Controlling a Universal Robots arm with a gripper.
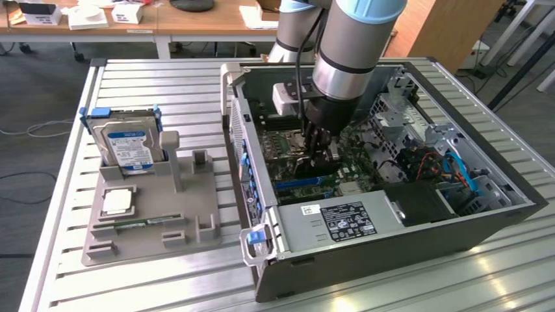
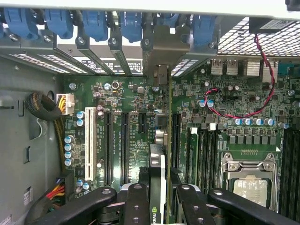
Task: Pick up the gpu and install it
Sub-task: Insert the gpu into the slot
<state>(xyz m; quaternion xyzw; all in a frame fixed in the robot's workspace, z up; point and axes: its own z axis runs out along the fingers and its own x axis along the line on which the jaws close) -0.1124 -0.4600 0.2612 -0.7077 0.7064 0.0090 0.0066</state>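
In the wrist view the gpu (image 2: 158, 159) stands on edge over the green motherboard (image 2: 126, 98), a thin dark card running between the expansion slots. Its metal bracket (image 2: 161, 51) reaches the case's rear wall, in line with the blue slot latches. My gripper (image 2: 161, 199) is shut on the card, one black finger (image 2: 136, 199) on each side of it. In the exterior view my gripper (image 1: 318, 155) reaches down inside the open computer case (image 1: 485, 221), low over the board. I cannot tell whether the card's edge sits in its slot.
Outside the case a grey holder (image 1: 147, 218) carries a silver hard drive (image 1: 129, 144) and a slim green memory stick (image 1: 130, 223). Inside are the power supply (image 1: 342, 224), a CPU socket (image 2: 251, 180), a red and black cable (image 2: 262, 70) and a yellow-black cable bundle (image 2: 51, 112).
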